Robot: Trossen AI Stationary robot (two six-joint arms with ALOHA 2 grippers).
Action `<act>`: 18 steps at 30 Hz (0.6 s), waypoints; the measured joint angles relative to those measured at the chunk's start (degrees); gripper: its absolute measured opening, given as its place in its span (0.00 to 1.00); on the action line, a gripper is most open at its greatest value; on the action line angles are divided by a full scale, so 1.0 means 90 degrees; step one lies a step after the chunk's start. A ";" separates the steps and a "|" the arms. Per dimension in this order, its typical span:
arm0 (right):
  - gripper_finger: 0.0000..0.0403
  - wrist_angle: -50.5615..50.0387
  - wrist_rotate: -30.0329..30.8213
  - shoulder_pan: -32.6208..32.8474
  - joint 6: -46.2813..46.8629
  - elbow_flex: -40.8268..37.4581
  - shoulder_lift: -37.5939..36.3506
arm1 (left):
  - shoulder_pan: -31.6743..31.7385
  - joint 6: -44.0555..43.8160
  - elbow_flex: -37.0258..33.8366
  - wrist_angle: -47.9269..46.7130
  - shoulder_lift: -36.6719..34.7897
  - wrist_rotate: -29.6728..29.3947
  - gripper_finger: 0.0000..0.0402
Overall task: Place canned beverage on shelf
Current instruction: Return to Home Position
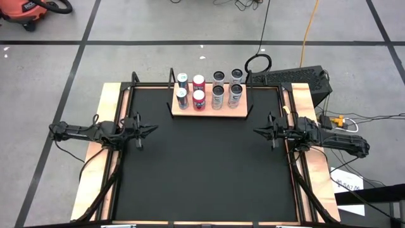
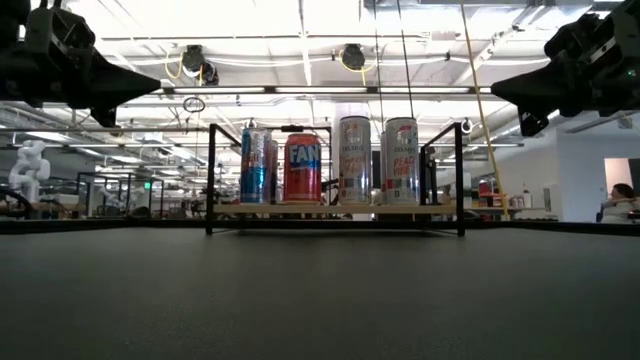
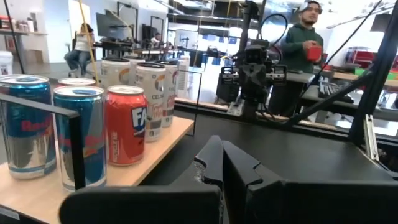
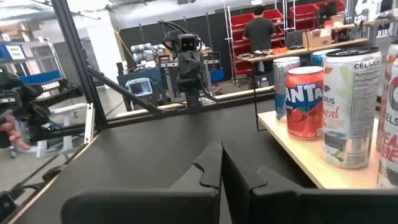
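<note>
You had the stocking all but done: the blue cans point(image 1: 181, 97), red cans point(image 1: 199, 98) and pale silver cans point(image 1: 218, 95), eight in all, stood upright in two rows on the small light-wood shelf with black uprights point(image 1: 209, 113) at the far side of the black counter point(image 1: 202, 171). Your left pincer point(image 1: 154, 130) and right pincer point(image 1: 256, 132) hung at opposite edges, each pressed together on nothing; only parking the arms looked left.

Shelf point(image 1: 209, 114) sits on the table point(image 1: 202, 177) at 12 o'clock, centred by the far edge. Eight cans point(image 1: 199, 99) stand on it in two rows of four, one row behind the other. Left pincer point(image 1: 154, 130) at 9 o'clock, right pincer point(image 1: 256, 132) at 3 o'clock, both well apart from the shelf.
</note>
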 joint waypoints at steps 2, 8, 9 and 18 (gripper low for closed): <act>0.00 -0.0011 0.0011 0.0000 -0.0070 0.0000 0.0000 | 0.0000 -0.0060 0.0000 -0.0002 0.0000 0.0000 0.00; 0.00 -0.0023 0.0021 0.0000 -0.0067 -0.0005 0.0000 | 0.0002 -0.0376 -0.0002 -0.0014 0.0000 0.0150 0.00; 0.00 -0.0027 0.0023 0.0000 -0.0067 -0.0005 0.0000 | 0.0002 -0.0375 -0.0002 -0.0012 0.0000 0.0175 0.00; 0.00 -0.0033 0.0029 0.0000 0.1209 -0.0007 0.0000 | 0.0002 -0.0375 -0.0005 -0.0004 0.0000 0.0192 0.00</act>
